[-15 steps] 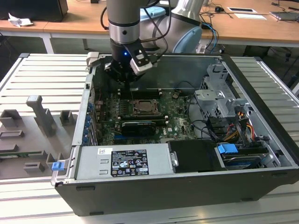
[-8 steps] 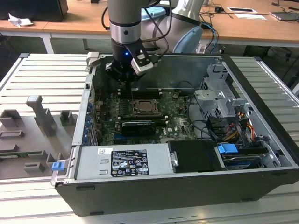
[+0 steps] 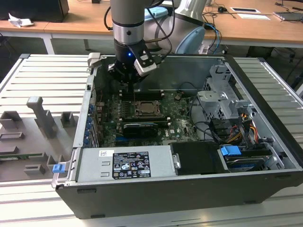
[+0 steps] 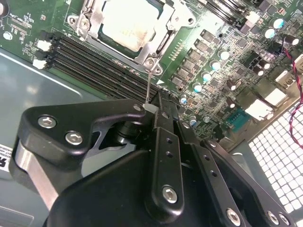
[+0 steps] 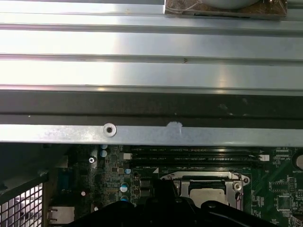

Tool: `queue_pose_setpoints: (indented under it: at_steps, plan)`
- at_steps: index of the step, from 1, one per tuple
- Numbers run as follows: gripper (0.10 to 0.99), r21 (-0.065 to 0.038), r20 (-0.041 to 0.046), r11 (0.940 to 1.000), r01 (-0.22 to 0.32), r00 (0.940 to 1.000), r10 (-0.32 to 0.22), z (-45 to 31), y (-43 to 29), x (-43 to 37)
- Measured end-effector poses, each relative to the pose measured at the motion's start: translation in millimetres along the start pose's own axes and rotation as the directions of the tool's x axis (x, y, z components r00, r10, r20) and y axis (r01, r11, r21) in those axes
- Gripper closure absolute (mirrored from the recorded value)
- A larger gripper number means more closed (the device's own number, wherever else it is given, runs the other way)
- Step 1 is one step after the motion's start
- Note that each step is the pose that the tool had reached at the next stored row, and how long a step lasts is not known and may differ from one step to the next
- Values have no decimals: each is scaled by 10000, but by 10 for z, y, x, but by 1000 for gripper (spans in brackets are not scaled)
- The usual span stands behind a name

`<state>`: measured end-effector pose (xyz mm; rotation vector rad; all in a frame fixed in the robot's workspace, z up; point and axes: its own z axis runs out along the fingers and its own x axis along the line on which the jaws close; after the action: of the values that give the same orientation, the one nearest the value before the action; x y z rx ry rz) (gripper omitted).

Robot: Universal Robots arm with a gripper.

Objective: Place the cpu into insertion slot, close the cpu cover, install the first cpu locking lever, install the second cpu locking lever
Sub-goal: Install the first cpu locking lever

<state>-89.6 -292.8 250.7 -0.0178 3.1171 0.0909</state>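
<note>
- the black two-finger gripper [image 4: 152,109] has its fingers pinched together on the flat tip of a thin silver wire locking lever [image 4: 148,87]; the lever stands up from a corner of the socket frame to the fingers
- the small flat square silver-beige cpu [image 4: 125,23] sits in the square black insertion slot framed in silver metal [image 3: 144,110]; the thin silver metal cpu cover [image 4: 97,23] lies flat over it, with the chip face showing through the window
- in the exterior view the slot is near the gripper, at about 5 o'clock from it; the long black memory slots [image 4: 94,59] run between the two
- a silver power supply box with a black label [image 3: 125,163] is at 6 o'clock from the slot; a blue plastic tab [image 3: 230,151] is at roughly 4 o'clock
- it's all inside an open dark grey computer case [image 3: 189,198] on a ribbed light metal table [image 3: 42,80]
</note>
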Motion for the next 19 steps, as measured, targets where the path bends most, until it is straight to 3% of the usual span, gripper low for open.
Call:
queue_pose_setpoints:
  at_steps: [19]
  plan:
    - [980,0,0,10000,-1,10000,1,3,-1,-96]
